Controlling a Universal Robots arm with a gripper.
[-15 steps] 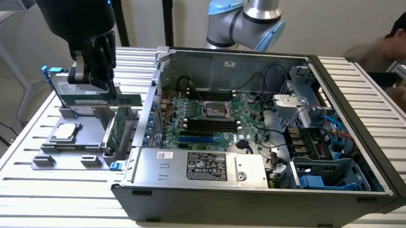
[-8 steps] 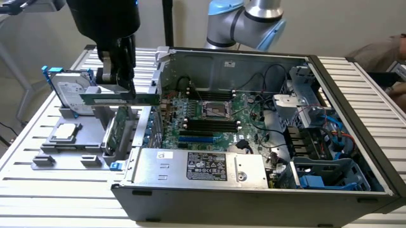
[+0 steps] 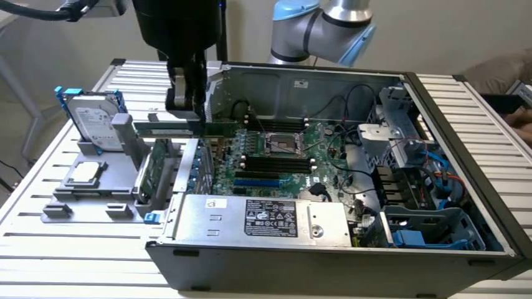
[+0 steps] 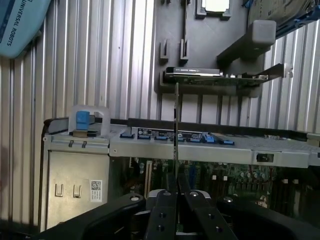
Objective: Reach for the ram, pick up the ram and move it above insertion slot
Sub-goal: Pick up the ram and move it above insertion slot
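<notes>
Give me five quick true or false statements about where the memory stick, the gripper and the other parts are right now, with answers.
1. The gripper is shut on the ram. True.
2. The ram lies flat on the grey holder tray. False: it is lifted, held level in the air at the open computer case's edge.
3. The silver hard drive stands upright in the tray. True.
4. The ram is already seated in the black memory slots. False: it is apart from them, toward the exterior view's left.
5. The wider green expansion card is in the gripper. False: it stands in the tray.
</notes>
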